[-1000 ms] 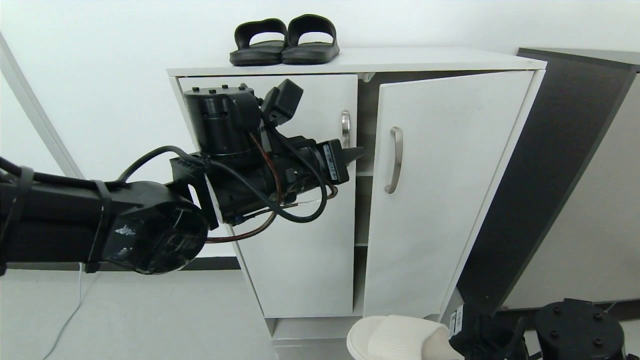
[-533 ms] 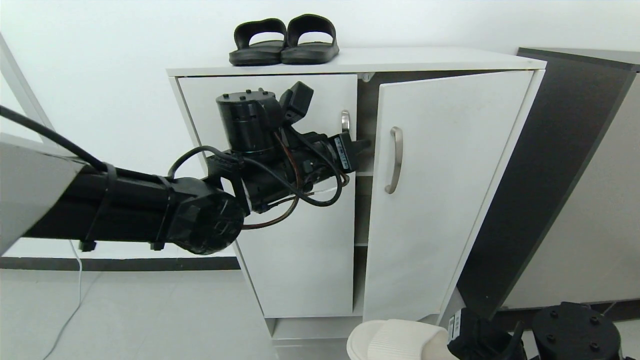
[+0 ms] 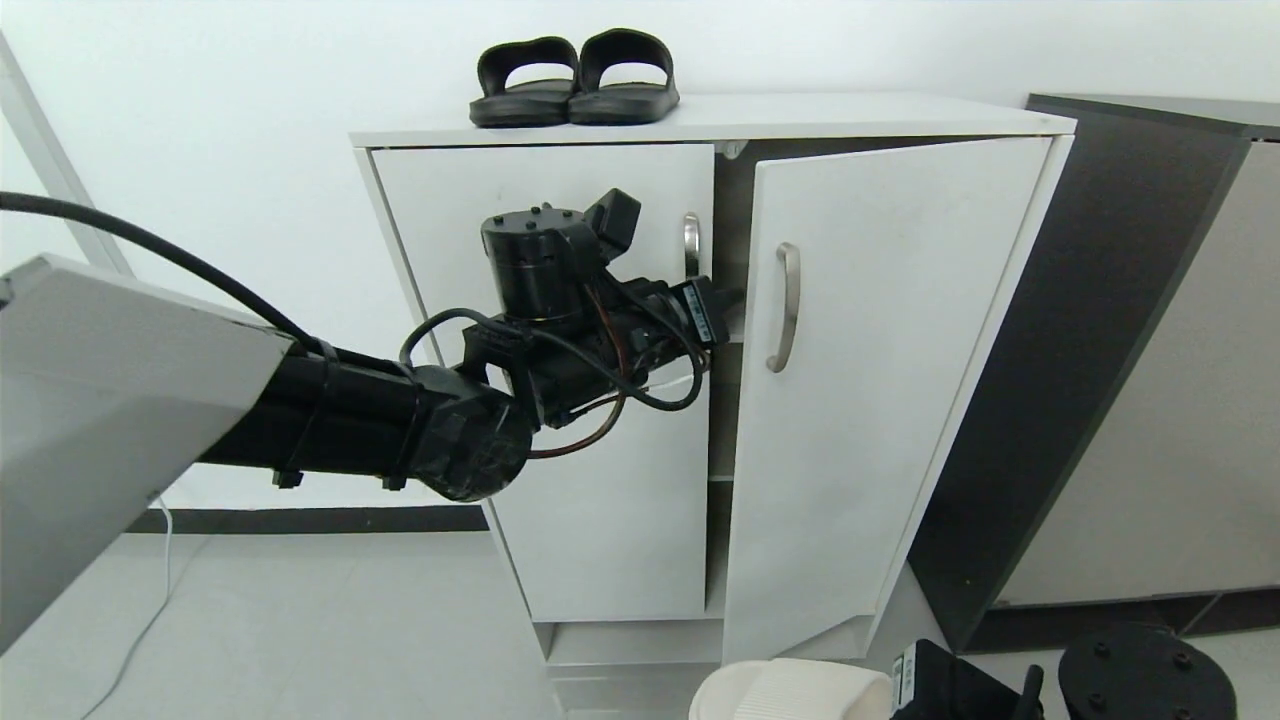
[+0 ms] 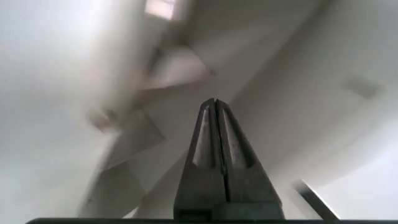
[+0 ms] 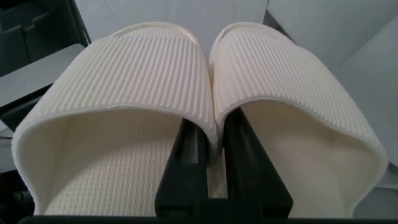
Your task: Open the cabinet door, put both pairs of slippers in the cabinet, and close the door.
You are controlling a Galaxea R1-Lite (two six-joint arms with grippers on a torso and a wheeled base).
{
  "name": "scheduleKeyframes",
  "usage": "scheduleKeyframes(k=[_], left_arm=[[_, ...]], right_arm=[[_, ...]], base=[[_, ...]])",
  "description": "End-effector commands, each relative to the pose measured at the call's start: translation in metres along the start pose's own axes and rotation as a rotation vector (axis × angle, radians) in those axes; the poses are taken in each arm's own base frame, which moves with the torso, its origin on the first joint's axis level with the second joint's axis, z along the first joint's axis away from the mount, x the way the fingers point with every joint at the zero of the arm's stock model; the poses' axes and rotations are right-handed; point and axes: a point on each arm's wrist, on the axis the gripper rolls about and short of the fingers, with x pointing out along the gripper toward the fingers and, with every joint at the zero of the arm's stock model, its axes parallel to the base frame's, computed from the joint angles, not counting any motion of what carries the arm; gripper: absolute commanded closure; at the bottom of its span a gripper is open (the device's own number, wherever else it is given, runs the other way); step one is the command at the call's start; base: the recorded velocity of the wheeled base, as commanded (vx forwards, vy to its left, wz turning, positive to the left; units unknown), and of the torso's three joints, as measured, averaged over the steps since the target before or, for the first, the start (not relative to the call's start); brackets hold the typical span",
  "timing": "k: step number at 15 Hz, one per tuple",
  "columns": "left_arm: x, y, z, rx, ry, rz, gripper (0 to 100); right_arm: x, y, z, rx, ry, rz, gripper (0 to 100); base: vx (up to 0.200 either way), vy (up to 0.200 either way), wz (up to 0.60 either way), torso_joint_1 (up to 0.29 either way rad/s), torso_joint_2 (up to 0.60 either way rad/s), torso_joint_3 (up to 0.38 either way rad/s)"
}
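1. While the cream slippers (image 5: 124, 87) are carried as a pair, the right gripper (image 5: 214, 142) is clenched on their two adjoining inner walls, pinching them together just under the straps. The pair sits low in front of the cabinet (image 3: 900, 115), near its base.
2. The cream slippers appear to be ribbed foam. They are judged light, soft and compressible, not fragile. The pinched inner walls are a sound hold, but a soft wall may fold or creep out of the grip if the pair is bumped against a shelf edge.
3. The black slippers (image 3: 575, 78) stand side by side on the cabinet top, toward its left half, toes facing outward. They look like moulded rubber, stiffer and probably grippier. The recommended hold is the same: both inner walls together, or across the two straps.
4. The right door (image 3: 900, 350) stands ajar, with a dark gap between it and the left door (image 3: 600, 520), which is flush. Shelves are visible inside the gap.
5. The left gripper (image 3: 728, 298) is clenched on nothing, its fingers pressed together. Its tip sits in the gap, beside the inner edge of the right door and short of the right door's handle (image 3: 785, 308).
6. The step in hand is judged to be widening the right door. The door should swing lightly on its hinges, and pushing on its inner edge suffices.
7. A dark panel (image 3: 1100, 350) stands just beside the cabinet on the right and may limit door travel.
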Motion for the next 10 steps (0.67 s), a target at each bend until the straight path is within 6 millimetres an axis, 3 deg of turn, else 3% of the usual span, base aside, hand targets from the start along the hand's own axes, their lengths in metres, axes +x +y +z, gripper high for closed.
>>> scheduleKeyframes(k=[1, 3, 4, 5, 7, 10], left_arm=[[0.001, -0.007, -0.01, -0.001, 0.019, -0.02, 100], [-0.002, -0.045, -0.03, 0.001, 0.036, -0.127, 100], [-0.002, -0.054, -0.033, 0.001, 0.038, -0.148, 100], [-0.002, -0.055, -0.033, 0.009, 0.038, -0.151, 100], [-0.003, -0.05, -0.029, 0.015, 0.027, -0.136, 100], [-0.023, -0.04, -0.003, 0.025, -0.041, -0.061, 100]], right_arm=[[0.0, 0.002, -0.001, -0.003, 0.006, 0.007, 100], [0.001, 0.002, -0.004, -0.001, 0.018, 0.009, 100], [0.002, 0.002, -0.004, -0.001, 0.021, 0.009, 100], [0.002, 0.002, -0.004, 0.0, 0.022, 0.009, 100], [0.002, 0.002, -0.004, -0.001, 0.019, 0.005, 100], [0.003, 0.0, 0.0, 0.002, 0.004, -0.003, 100]], base=[[-0.2, 0.0, 0.0, 0.002, 0.0, -0.002], [-0.2, 0.0, 0.0, -0.005, 0.0, 0.002], [-0.2, 0.0, 0.0, 0.007, 0.0, 0.002], [-0.2, 0.0, 0.0, 0.007, 0.0, 0.007], [0.0, 0.0, 0.0, 0.0, 0.0, 0.0], [0.0, 0.0, 0.0, 0.0, 0.0, 0.0]])
